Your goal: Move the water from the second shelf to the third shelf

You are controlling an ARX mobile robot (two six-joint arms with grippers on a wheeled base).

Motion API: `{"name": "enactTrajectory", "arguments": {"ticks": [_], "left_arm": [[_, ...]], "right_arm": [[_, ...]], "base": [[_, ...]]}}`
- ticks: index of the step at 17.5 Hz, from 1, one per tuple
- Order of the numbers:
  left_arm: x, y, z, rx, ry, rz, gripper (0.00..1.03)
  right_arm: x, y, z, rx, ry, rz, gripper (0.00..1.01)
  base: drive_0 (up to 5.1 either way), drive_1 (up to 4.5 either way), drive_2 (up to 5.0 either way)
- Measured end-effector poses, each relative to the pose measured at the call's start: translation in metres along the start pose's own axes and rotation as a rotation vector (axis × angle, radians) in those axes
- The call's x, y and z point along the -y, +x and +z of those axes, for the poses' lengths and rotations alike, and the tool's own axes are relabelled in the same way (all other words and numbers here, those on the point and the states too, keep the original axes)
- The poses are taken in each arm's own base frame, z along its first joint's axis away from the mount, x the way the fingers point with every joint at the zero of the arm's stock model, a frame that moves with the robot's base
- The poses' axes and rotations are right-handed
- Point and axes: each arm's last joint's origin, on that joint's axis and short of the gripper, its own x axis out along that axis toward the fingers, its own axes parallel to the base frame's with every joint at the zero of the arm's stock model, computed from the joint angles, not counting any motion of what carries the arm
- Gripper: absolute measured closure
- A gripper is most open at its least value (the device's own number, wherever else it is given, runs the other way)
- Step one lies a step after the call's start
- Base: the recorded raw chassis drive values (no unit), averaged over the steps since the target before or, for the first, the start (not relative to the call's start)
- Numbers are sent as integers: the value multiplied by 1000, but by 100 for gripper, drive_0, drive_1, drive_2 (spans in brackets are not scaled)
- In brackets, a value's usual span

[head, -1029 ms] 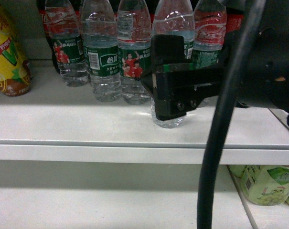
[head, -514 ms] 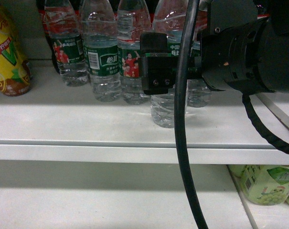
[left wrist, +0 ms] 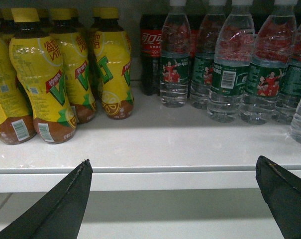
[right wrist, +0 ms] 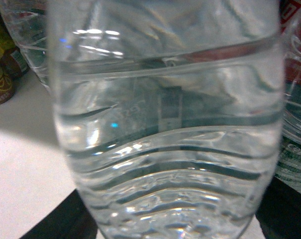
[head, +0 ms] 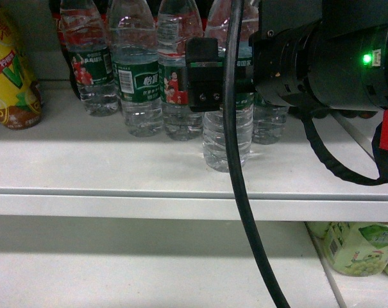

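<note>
1. Cable (head: 235, 167) hangs nearest the head camera, across the shelf (head: 117, 173).
2. Left pincer (left wrist: 175, 199) is spread wide, idle below the shelf edge, holding nothing.
3. Right pincer (head: 210, 83) brackets the water (head: 227, 138) at its label; the bottle fills the right wrist view, but a firm pinch cannot be told.
4. Water stands on the shelf, ahead of its row (head: 136, 70), probably easiest to reach.

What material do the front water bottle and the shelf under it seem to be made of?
The water bottle looks like thin, clear, glossy plastic: the ribbed wall shows highlights and the shelf through it. The shelf looks like white painted metal or laminate with a smooth, slightly shiny surface; its exact material cannot be told.
</note>
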Motion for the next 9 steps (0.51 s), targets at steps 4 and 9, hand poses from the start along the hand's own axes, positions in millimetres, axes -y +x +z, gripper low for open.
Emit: {"name": "enactTrajectory", "arguments": {"ticks": [4,9], "left_arm": [[0,0,0,0,0,0,5],[0,0,0,0,0,0,5]], "right_arm": [[-3,-5,-1,6,-21,-4,53],[4,-41,-7,-24,-19,37,61]], "base": [[0,0,0],[0,0,0]]}}
